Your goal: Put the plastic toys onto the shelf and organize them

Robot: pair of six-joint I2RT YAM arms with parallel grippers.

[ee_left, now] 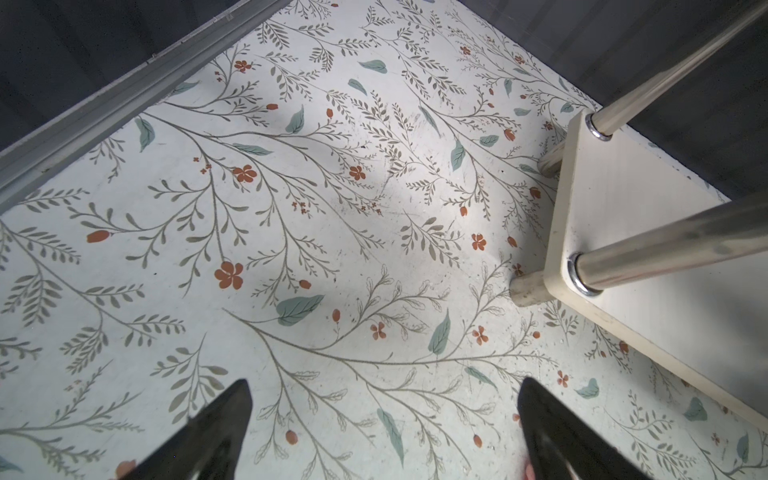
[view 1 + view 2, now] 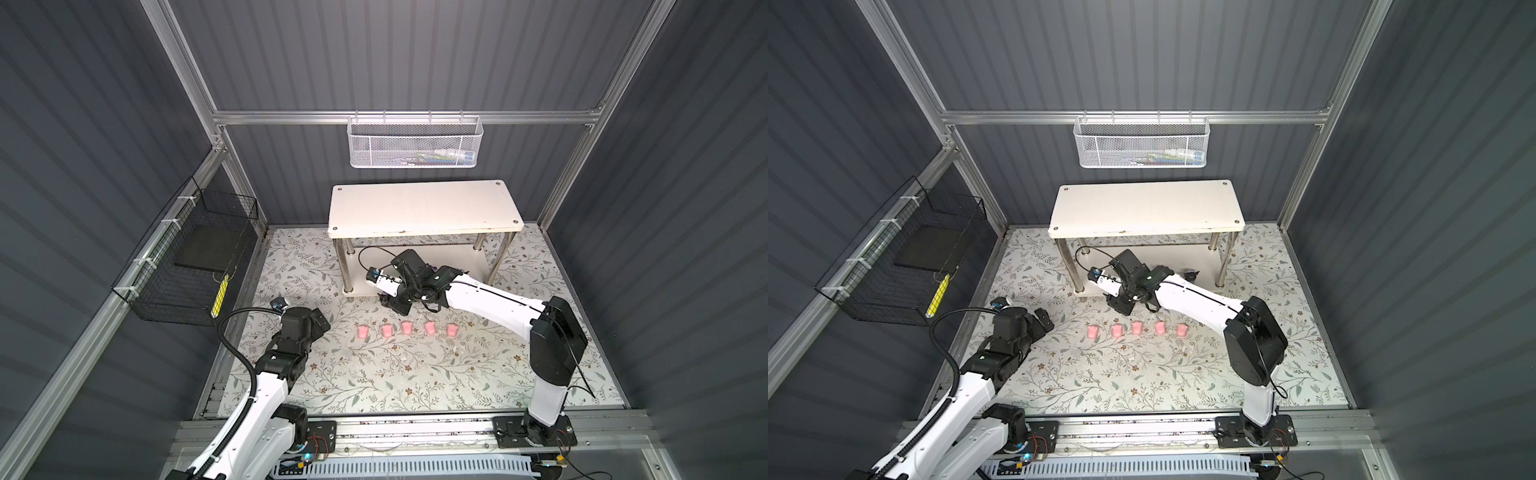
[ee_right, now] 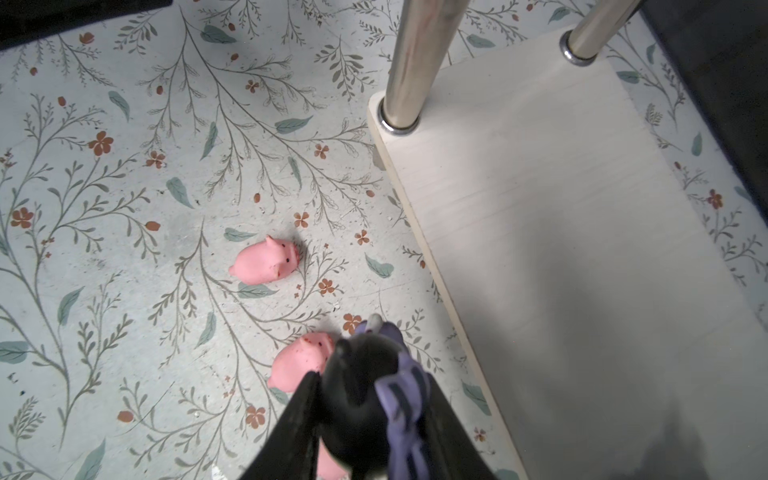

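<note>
Several pink pig toys [image 2: 407, 328] stand in a row on the floral mat in front of the white two-tier shelf [image 2: 424, 208]. My right gripper [image 3: 372, 386] is shut on a black-and-lavender toy [image 3: 357, 365], held well above the mat beside the shelf's lower tier [image 3: 540, 208], near its front left leg. Two pink pigs [image 3: 266, 262] [image 3: 303, 357] lie below it. In a top view another dark toy [image 2: 1191, 274] sits on the lower tier. My left gripper [image 1: 384, 395] hangs open and empty over the mat, left of the row [image 2: 1093, 331].
A white mesh basket [image 2: 413, 143] hangs on the back rail above the shelf. A black wire basket [image 2: 187, 266] is fixed to the left frame. The shelf's metal legs [image 1: 665, 253] stand close to both grippers.
</note>
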